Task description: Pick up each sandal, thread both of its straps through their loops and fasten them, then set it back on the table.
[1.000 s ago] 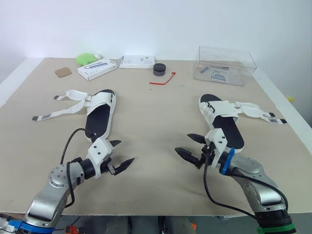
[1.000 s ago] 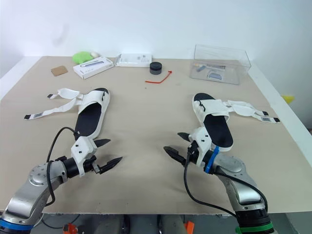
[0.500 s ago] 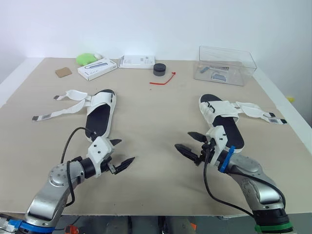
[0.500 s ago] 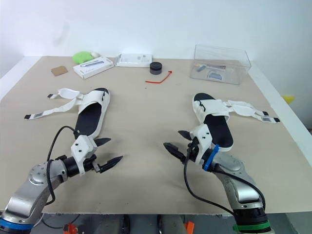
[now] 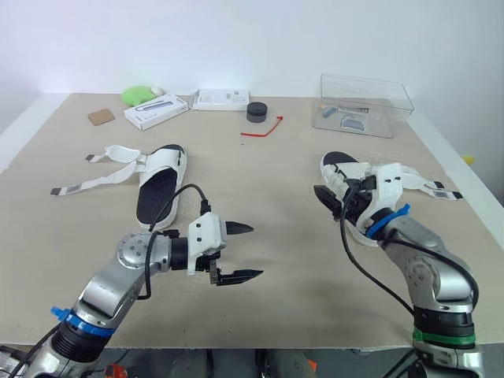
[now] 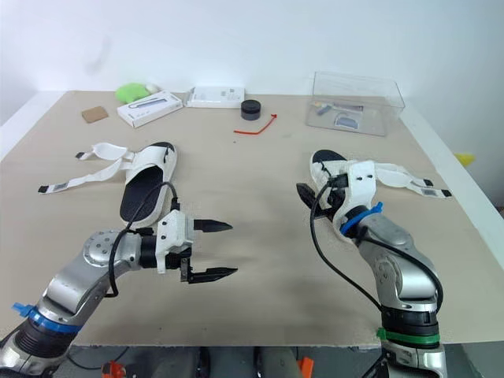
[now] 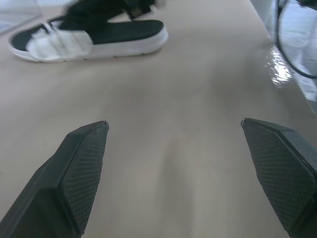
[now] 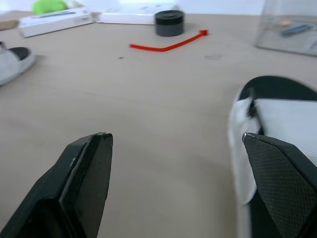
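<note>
The left sandal, white with a black footbed, lies flat at the table's left, its two straps trailing loose to the left. Over at the right lies the right sandal, both straps spread out to the right. My right gripper hovers open over this sandal's near half; in the right wrist view one finger is above the white band and the other above bare table. My left gripper is open near the table's middle, holding nothing, pointing towards the right sandal.
Along the far edge stand two white boxes, a green object, a brown square, a black round tin, a red tie and a clear plastic container.
My left gripper has swung right towards the table's middle and turned so one finger is above the other. My right gripper has risen and moved forward over the right sandal. Both stayed open.
</note>
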Available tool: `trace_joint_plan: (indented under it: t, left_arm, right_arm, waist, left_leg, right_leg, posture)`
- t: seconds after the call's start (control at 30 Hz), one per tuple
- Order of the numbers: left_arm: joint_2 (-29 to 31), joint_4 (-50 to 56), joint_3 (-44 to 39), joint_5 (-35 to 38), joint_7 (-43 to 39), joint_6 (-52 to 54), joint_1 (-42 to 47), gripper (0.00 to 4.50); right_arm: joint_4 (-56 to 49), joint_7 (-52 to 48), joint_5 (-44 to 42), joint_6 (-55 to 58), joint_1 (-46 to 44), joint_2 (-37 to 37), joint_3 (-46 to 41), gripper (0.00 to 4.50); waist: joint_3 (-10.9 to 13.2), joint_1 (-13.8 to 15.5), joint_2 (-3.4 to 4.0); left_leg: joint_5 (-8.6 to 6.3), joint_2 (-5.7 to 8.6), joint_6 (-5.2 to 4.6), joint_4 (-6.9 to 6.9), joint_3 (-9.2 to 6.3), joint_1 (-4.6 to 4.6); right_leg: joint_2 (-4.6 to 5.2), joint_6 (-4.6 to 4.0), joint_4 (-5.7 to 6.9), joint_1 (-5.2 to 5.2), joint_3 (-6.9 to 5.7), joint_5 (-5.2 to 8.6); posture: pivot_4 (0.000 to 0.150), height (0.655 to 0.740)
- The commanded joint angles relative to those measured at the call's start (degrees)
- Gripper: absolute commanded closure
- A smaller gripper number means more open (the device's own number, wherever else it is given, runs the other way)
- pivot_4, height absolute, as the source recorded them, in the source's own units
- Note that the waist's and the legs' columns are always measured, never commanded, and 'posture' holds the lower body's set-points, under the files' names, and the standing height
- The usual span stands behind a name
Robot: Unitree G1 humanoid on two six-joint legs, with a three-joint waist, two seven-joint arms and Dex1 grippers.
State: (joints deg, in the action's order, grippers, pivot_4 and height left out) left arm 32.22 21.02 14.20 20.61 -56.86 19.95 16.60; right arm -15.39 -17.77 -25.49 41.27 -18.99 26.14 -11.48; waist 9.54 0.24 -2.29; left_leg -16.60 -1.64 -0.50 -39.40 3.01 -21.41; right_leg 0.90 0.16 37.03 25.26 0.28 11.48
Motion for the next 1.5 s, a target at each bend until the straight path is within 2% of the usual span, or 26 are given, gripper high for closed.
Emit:
trace_joint_plan:
  t: [0.03, 0.5, 0.97, 1.1, 1.13, 1.2, 1.27, 1.3, 1.33, 1.37, 1.4, 1.5]
  left_arm:
    - [-0.46, -0.11, 0.43, -0.08, -0.67, -0.81, 1.27, 0.08]
    - [-4.93, 0.88, -2.90, 1.82, 5.36, 1.14, 0.88, 0.08]
    - [-6.52, 0.34, -3.92, -0.35, 11.23, 1.09, 2.06, 0.08]
    - [-5.98, 0.42, -3.64, -0.92, 11.49, 0.94, 1.54, 0.00]
    - [-5.77, 0.53, -3.44, -1.20, 11.49, 0.77, 1.27, 0.00]
    - [-5.58, 0.74, -3.29, -1.37, 11.56, 0.65, 0.94, 0.00]
    - [-5.51, 0.89, -3.56, -1.32, 11.77, 0.79, 0.83, 0.00]
    - [-5.43, 0.99, -3.87, -1.19, 11.84, 0.89, 0.75, 0.00]
    - [-5.31, 1.09, -4.19, -1.05, 11.82, 0.97, 0.67, 0.00]
    - [-5.10, 1.21, -4.57, -0.83, 11.70, 1.07, 0.63, 0.00]
    - [-4.53, 1.55, -5.56, 0.02, 11.23, 1.47, 0.40, 0.00]
    - [-1.86, 2.15, -8.49, 2.41, 8.97, 2.07, -0.61, 0.00]
  right_arm:
    - [-2.21, 1.94, 0.37, 1.60, -0.38, 0.67, -1.84, 0.00]
    - [-1.48, 2.65, -0.37, 4.53, 1.53, 1.30, -5.59, 0.00]
    - [21.76, 0.32, 7.34, -10.66, -8.11, -1.06, -0.87, 0.00]
    - [24.93, -2.09, 9.63, -15.03, -10.18, -0.96, 1.76, 1.09]
    - [25.32, -2.60, 10.25, -15.85, -10.48, -0.96, 2.49, 1.75]
    - [26.01, -4.05, 10.96, -17.33, -10.86, -0.91, 3.57, 2.59]
    - [26.41, -6.13, 11.68, -19.73, -10.92, -0.54, 4.83, 2.70]
    - [26.37, -7.27, 11.57, -20.44, -10.89, -0.52, 5.23, 3.16]
    - [26.33, -8.33, 11.51, -21.07, -10.85, -0.48, 5.53, 3.88]
    - [26.05, -9.95, 11.54, -21.88, -10.76, -0.19, 6.18, 3.96]
    - [24.37, -13.79, 10.63, -22.17, -10.36, 0.51, 7.48, 4.47]
    - [18.18, -26.95, 7.52, -22.76, -9.28, 3.46, 12.05, 4.47]
  waist:
    - [0.00, 0.00, 0.00]
    - [0.00, -0.02, 0.00]
    - [0.00, -0.12, 0.01]
    - [0.00, -0.15, 0.01]
    - [0.00, -0.21, 0.01]
    - [0.00, -0.24, 0.01]
    - [0.00, -0.34, 0.01]
    - [0.00, -0.49, 0.01]
    - [0.00, -0.49, 0.01]
    - [0.00, -0.60, 0.01]
    - [0.00, -0.67, 0.01]
    - [0.04, -1.45, 0.06]
  left_leg:
    - [-0.01, -0.01, -0.01, 0.00, 0.00, -0.02]
    - [-0.02, 0.02, -0.04, -0.01, 0.03, -0.07]
    - [-0.01, 0.01, -0.03, -0.01, 0.08, -0.01]
    - [-0.02, 0.01, -0.04, -0.01, 0.09, -0.03]
    - [-0.02, 0.01, -0.04, 0.00, 0.11, -0.03]
    - [-0.02, 0.01, -0.04, 0.00, 0.11, -0.03]
    - [-0.02, 0.01, -0.05, 0.00, 0.11, -0.03]
    - [-0.02, 0.01, -0.05, 0.00, 0.11, -0.02]
    - [-0.02, -0.01, -0.05, 0.00, 0.11, -0.02]
    - [-0.02, -0.01, -0.05, 0.00, 0.11, -0.02]
    - [-0.02, -0.01, -0.04, 0.00, 0.11, -0.02]
    - [-0.03, -0.01, -0.05, 0.02, 0.10, -0.03]
  right_leg:
    - [0.00, -0.02, 0.00, 0.01, 0.01, -0.01]
    - [0.16, 0.03, -0.01, 0.02, 0.05, -0.04]
    - [0.07, 0.00, -0.01, 0.02, 0.12, -0.09]
    - [0.11, -0.01, -0.01, 0.02, 0.15, -0.10]
    - [0.12, 0.00, -0.01, 0.02, 0.15, -0.10]
    - [0.13, 0.00, -0.01, 0.02, 0.16, -0.10]
    - [0.12, 0.00, -0.01, 0.02, 0.16, -0.10]
    - [0.12, 0.00, -0.01, 0.02, 0.16, -0.10]
    - [0.11, -0.01, -0.01, 0.03, 0.15, -0.10]
    - [0.11, -0.01, -0.01, 0.03, 0.15, -0.10]
    - [0.11, -0.01, -0.01, 0.02, 0.15, -0.10]
    - [0.11, -0.01, -0.01, 0.05, 0.15, -0.09]
  posture:
    - [0.150, 0.7400]
    - [0.150, 0.7400]
    - [0.150, 0.7400]
    - [0.150, 0.7400]
    - [0.150, 0.7400]
    - [0.150, 0.7400]
    - [0.150, 0.7400]
    - [0.150, 0.7400]
    - [0.150, 0.7400]
    - [0.150, 0.7400]
    - [0.150, 0.7400]
    - [0.150, 0.7400]
